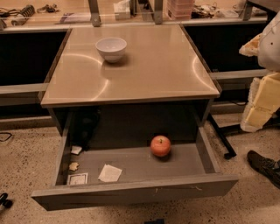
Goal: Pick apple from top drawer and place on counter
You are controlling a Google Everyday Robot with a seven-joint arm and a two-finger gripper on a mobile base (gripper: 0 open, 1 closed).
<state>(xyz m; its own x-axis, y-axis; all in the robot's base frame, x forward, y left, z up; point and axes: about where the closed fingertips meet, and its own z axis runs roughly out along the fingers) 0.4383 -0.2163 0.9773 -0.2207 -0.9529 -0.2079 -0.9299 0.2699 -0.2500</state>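
The apple is small, round and red-orange with a short stem. It rests on the floor of the open top drawer, right of its middle and near the back. The drawer is wide, shallow and grey, pulled fully out, with paper scraps on the left of its floor. The counter is the tan glossy tabletop above it. My gripper is in view. It and a white part of my arm show at the right edge.
A white bowl stands near the counter's back, slightly left of its middle. My gripper's yellow and white foam-like fingers hang at the right. A person's dark shoe is on the floor at the right. A cluttered workbench runs along the back. A small dark shape sits at the bottom edge.
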